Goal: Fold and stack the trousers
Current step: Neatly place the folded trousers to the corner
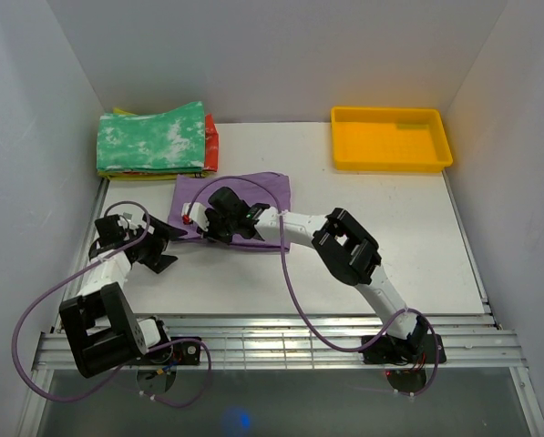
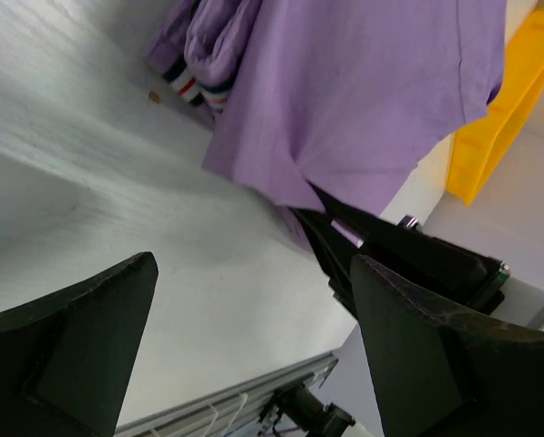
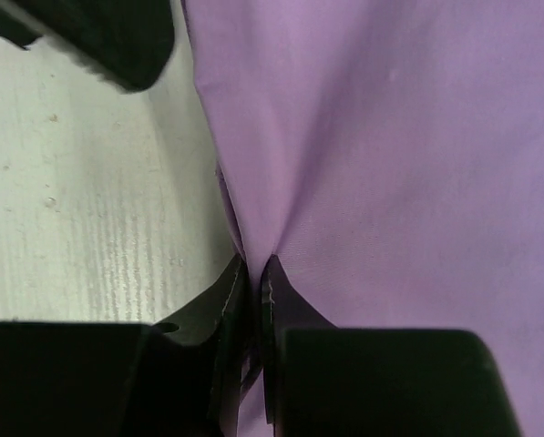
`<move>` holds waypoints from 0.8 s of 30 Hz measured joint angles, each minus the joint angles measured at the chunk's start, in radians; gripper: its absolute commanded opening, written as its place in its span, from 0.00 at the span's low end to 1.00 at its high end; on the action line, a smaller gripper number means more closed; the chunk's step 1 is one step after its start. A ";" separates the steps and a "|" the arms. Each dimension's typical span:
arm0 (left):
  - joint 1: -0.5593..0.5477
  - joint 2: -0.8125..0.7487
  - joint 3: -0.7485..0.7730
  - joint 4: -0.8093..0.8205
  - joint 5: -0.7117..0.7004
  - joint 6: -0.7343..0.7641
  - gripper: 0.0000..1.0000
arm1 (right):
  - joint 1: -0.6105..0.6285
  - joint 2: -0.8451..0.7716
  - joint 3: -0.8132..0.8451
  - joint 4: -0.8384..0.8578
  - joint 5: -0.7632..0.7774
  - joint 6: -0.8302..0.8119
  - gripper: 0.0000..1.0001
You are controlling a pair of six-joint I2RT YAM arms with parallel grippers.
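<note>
Trousers (image 1: 267,191): lilac, lying folded flat on the table (image 1: 390,246). They sit just on the near side of the garment stack (image 1: 151,137), offset a little to its right, and I can't tell if they touch it.
Waistband: your left wrist view shows the striped band (image 2: 194,88) bunched at the end of the fabric (image 2: 363,100) nearest that camera.
Right gripper (image 1: 199,218): clenched on the Trousers. It has the edge that lies nearer than the stack. In your right wrist view the fingertips (image 3: 255,273) meet with a thin ridge of lilac cloth (image 3: 390,137) pinched up between them, right where the fabric borders bare table.
Right arm: reaches in from the right across the Trousers, its wrist over the fabric.
Left gripper (image 1: 167,246): released, jaws spread wide with nothing between them. It hangs over bare table on the near side of the stack, about as close to it as the right gripper. In your left wrist view (image 2: 253,328) the table surface shows in the gap, with the Trousers and the right gripper beyond.
Stack: the top piece is mottled green and white. A red layer (image 1: 212,137) and a yellow layer (image 1: 153,173) peek out under it.
Tray (image 1: 390,137): yellow, well to the right of the stack, at the same far edge of the table.
</note>
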 measured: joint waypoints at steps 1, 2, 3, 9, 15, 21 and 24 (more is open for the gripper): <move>-0.010 -0.001 -0.003 0.021 -0.018 -0.019 0.98 | -0.002 0.000 0.000 0.000 -0.011 0.023 0.08; -0.015 -0.002 -0.006 0.046 -0.036 -0.040 0.98 | -0.003 0.000 0.000 0.000 -0.023 0.043 0.08; -0.020 -0.003 -0.012 0.073 -0.053 -0.059 0.98 | -0.003 0.000 0.000 0.000 -0.035 0.066 0.08; -0.047 0.008 -0.038 0.190 -0.138 -0.142 0.98 | -0.008 0.000 0.004 -0.008 -0.113 0.191 0.08; -0.058 0.044 -0.060 0.261 -0.175 -0.177 0.98 | -0.019 0.000 0.014 -0.013 -0.172 0.318 0.08; -0.066 0.048 -0.080 0.276 -0.191 -0.197 0.98 | -0.021 0.000 0.046 -0.015 -0.186 0.418 0.08; -0.067 0.048 -0.087 0.291 -0.205 -0.206 0.98 | -0.022 0.000 0.055 -0.010 -0.190 0.461 0.08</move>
